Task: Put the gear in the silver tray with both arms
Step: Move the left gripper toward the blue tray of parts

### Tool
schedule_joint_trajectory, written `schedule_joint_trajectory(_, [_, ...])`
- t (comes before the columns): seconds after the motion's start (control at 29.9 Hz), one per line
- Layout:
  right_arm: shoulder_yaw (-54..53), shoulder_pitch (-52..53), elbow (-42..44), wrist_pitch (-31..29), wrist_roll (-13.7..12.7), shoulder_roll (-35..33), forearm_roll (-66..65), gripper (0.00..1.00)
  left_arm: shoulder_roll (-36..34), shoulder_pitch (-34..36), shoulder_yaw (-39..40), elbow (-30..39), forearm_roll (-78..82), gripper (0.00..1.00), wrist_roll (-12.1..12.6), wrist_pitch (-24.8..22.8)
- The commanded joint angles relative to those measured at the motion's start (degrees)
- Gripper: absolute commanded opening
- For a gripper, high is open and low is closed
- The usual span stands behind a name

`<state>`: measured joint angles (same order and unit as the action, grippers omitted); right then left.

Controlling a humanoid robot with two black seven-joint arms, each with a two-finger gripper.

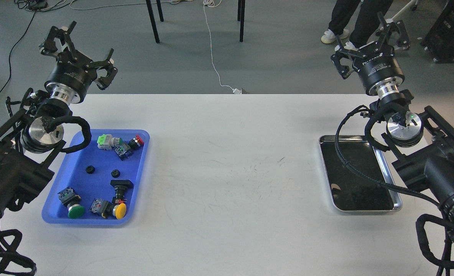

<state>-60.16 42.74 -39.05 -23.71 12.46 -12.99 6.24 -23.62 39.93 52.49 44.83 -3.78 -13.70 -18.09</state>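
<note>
With both the left gripper and right gripper spread open and empty, the small, light, rigid gears in the left blue tray need rim pinches before reaching the far-right silver tray.

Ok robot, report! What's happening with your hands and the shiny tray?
Left tool open, empty. Right tool open, empty. Silver tray empty; gears in blue tray. Nothing blocking.

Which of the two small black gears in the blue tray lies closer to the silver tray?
The right gear; the other gear lies further left.
</note>
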Motion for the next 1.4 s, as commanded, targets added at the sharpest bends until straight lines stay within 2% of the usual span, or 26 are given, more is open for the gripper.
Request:
schedule_joint_trajectory(0.0, [-0.39,-0.46,0.02,0.15,0.81,0.16,0.0,0.99,0.06,-0.12,-0.02,-0.01,0.0,0.98,-0.1,0.51])
schedule_joint_trajectory(0.17, [-1.54,-0.29,0.11,0.15,0.81,0.16,0.0,0.99,0.33,-0.12,-0.02,-0.27,-0.26,0.98,0.43,3.15])
schedule_joint_trajectory(0.3, [-1.63,-0.2,0.11,0.15,0.81,0.07,0.0,0.99,-0.9,-0.12,0.24,-0.18,-0.18,0.98,0.52,2.98])
schedule_joint_trajectory(0.37, [-1.63,-0.11,0.02,0.15,0.81,0.07,0.0,0.99,-3.87,-0.21,-0.11,0.26,0.0,0.98,0.69,1.32])
schedule_joint_trajectory(0.57, [-1.8,0.15,-0.07,0.15,0.81,0.07,0.0,0.99,-13.72,-0.21,-2.13,0.17,1.23,0.98,0.96,-8.26])
schedule_joint_trajectory(0.7, [-1.98,-0.37,-0.59,-0.02,0.9,0.07,0.18,0.99,-19.87,-0.21,-6.69,0.87,1.76,0.98,0.43,-9.91])
schedule_joint_trajectory(0.84, [-3.64,-1.78,-2.44,-0.29,0.9,-0.1,0.18,0.99,-29.27,-0.47,-11.44,5.52,6.22,0.98,-0.01,-9.91])
schedule_joint_trajectory(1.04, [-4.35,-3.36,-2.18,-2.84,0.9,-0.72,0.09,0.99,-38.59,-0.65,-11.98,13.07,22.11,0.98,-0.27,-9.91])
schedule_joint_trajectory(1.17, [-4.44,-3.63,-2.18,-2.84,0.9,-1.25,0.18,0.99,-41.59,-3.63,-11.89,19.31,33.29,0.98,-2.9,-9.91])
schedule_joint_trajectory(1.37, [-4.44,-3.72,-2.35,-2.84,0.9,-1.6,0.18,0.99,-44.76,-4.95,-12.33,27.14,50.05,0.98,-4.22,-9.91])
